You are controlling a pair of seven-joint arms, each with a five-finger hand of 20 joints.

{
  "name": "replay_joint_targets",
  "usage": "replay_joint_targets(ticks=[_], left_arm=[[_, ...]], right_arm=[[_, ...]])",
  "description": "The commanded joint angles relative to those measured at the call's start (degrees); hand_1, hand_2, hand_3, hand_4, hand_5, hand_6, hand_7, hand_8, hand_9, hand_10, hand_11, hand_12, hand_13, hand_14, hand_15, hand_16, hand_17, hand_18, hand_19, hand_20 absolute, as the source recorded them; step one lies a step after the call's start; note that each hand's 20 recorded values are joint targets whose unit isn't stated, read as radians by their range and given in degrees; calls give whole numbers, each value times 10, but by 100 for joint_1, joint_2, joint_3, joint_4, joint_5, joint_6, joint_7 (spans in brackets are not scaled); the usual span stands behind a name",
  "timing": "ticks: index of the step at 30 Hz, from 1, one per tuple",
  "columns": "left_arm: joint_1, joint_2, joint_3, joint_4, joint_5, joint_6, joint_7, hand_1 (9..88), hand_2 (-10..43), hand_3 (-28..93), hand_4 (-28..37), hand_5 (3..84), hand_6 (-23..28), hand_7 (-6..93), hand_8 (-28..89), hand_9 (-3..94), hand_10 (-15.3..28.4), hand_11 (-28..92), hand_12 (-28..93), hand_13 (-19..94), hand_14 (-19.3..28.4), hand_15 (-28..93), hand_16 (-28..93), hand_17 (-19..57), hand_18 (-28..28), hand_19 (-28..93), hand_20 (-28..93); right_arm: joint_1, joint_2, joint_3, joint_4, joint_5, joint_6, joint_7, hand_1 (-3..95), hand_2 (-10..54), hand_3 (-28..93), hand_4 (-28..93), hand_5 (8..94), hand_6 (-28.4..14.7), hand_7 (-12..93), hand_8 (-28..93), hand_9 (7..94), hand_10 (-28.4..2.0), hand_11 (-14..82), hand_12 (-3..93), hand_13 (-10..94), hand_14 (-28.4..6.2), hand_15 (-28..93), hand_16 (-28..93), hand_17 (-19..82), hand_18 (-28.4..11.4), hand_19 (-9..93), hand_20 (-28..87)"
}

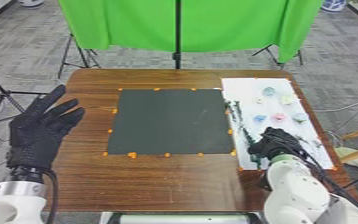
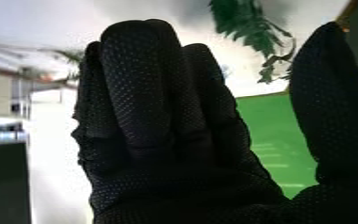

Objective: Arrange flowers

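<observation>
Brown table (image 1: 158, 185): below my right hand (image 1: 275, 142)
Fingers (image 2: 135, 90): straight, thumb (image 2: 325, 100) apart, holding nothing
Flowers (image 1: 278, 117): past my fingers, on white sheet (image 1: 242, 89)
Done: none, I think
Left: all

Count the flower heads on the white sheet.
6 visible. Farther group: blue one, cream one, pale yellow one. Nearer, left to right: left blue, pink one, right blue. The right hand may hide more.

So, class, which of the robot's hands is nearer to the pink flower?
Right. The right hand is over the white sheet, just below the pink flower in the head view; the left hand is at the table's left edge.
</observation>
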Motion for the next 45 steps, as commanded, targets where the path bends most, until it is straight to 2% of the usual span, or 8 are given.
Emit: replay_joint_targets(ticks=[1, 17, 21, 22, 25, 29, 35, 45], left_arm=[[23, -30, 22, 36, 20, -4, -68, 208, 81, 780, -266, 360, 89, 129, -86, 338, 209, 291, 126, 252, 284, 578, -109, -72, 253, 579, 261], [34, -7, 7, 38, 18, 3, -55, 208, 81, 780, -265, 360, 89, 130, -86, 338, 209, 292, 127, 252, 284, 577, -108, -72, 253, 578, 261], [46, -23, 0, 28, 10, 32, -62, 208, 81, 780, -265, 361, 89, 129, -86, 338, 209, 293, 127, 253, 284, 578, -108, -72, 252, 578, 261], [40, -36, -4, 29, 25, 18, -99, 208, 81, 780, -265, 360, 90, 130, -86, 338, 209, 293, 127, 253, 284, 578, -108, -72, 253, 578, 261], [70, -19, 5, 13, -6, 61, 3, 208, 81, 780, -265, 360, 90, 129, -86, 337, 208, 294, 127, 253, 284, 578, -109, -71, 252, 579, 261], [116, -48, -32, 8, -6, 60, -4, 208, 81, 781, -265, 360, 90, 129, -86, 338, 210, 296, 126, 253, 284, 578, -109, -72, 253, 578, 261], [134, -55, -48, -4, -6, 60, -1, 208, 81, 781, -266, 362, 90, 129, -86, 338, 210, 297, 126, 252, 284, 580, -109, -72, 253, 578, 261], [161, 27, -70, -32, -16, 73, 143, 208, 81, 782, -266, 364, 91, 136, -88, 339, 211, 305, 125, 254, 284, 586, -110, -72, 253, 579, 261]], right_arm=[[123, -41, -113, 86, 198, -286, 82, 338, -73, 688, -216, 597, -100, 200, -99, 696, -218, 311, 174, 673, -159, 672, 117, 347, -263, 932, 15], [712, -70, -1196, 597, -150, -376, 142, 389, -94, 708, -226, 610, -92, 247, -96, 705, -205, 371, 189, 683, -145, 692, 125, 352, -263, 932, 65], [885, -106, -1522, 821, -229, -291, 128, 424, -95, 721, -250, 632, -78, 329, -98, 731, -178, 406, 191, 717, -124, 684, 125, 379, -249, 932, 109], [883, -130, -1565, 887, -281, -265, 122, 430, -95, 722, -257, 634, -77, 336, -74, 735, -176, 409, 192, 721, -121, 681, 127, 383, -248, 932, 113], [969, -194, -1670, 1046, -233, -259, 129, 515, -95, 675, -279, 635, -70, 389, 96, 763, -149, 389, 255, 753, -102, 672, 144, 406, -237, 932, 145], [957, -166, -1778, 1137, -387, -72, 40, 553, -95, 660, -282, 638, -65, 444, 104, 795, -123, 362, 311, 778, -83, 671, 149, 422, -232, 932, 179], [843, -78, -1746, 1130, -593, 268, -24, 586, -95, 665, -282, 803, -31, 291, 97, 894, -98, 309, 324, 860, -57, 616, 180, 458, -226, 932, 226], [586, -15, -1193, 825, -789, 735, -23, 582, -95, 705, -283, 844, -32, 259, 143, 923, -97, 320, 303, 891, -53, 605, 200, 482, -227, 932, 266]])
